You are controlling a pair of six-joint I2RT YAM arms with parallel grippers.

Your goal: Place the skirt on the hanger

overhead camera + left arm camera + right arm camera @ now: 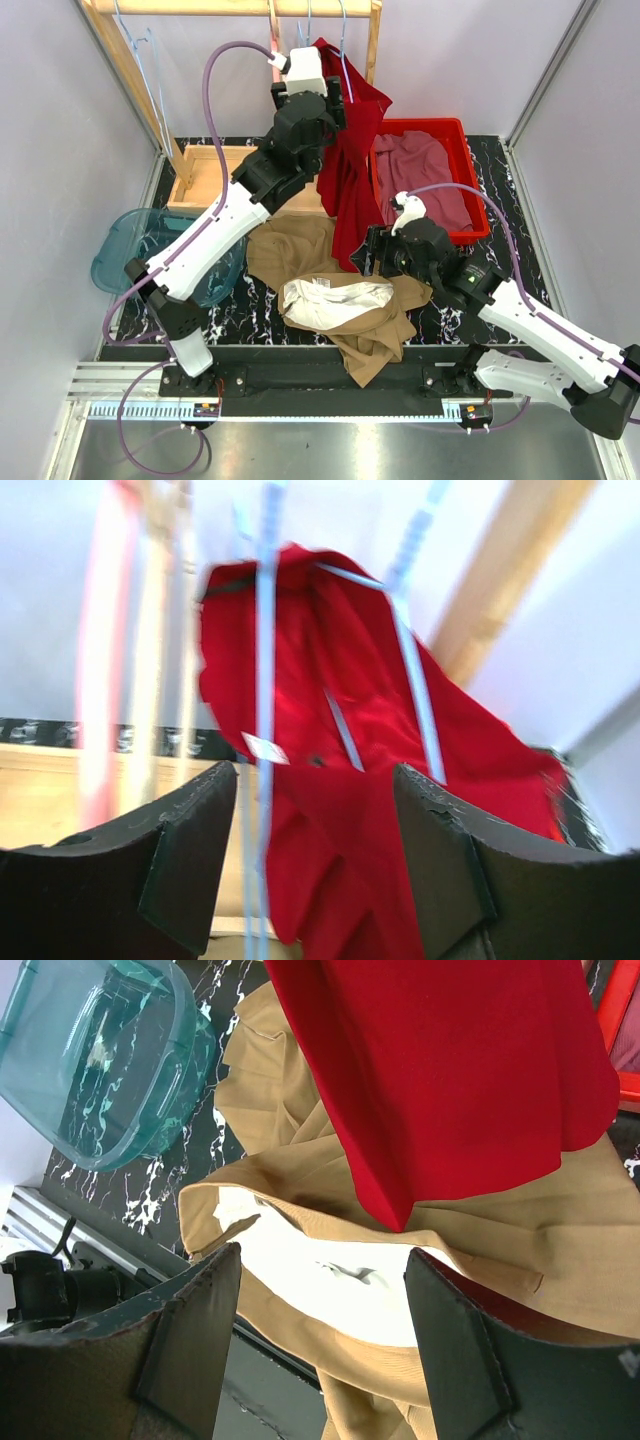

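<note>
Hanging red skirt on blue hanger, left pincer apart, right pincer apart over tan garment

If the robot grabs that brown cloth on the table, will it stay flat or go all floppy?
Probably floppy: the brown cloth lies crumpled in soft folds, so it would likely droop from wherever it's pinched. It looks light, though its layers and white lining may add bulk. Pushed, it would probably bunch up rather than slide.

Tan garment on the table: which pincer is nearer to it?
Right. The right pincer hovers open well above the tan garment; the left pincer is up by the red garment hanging from the rack.
</note>
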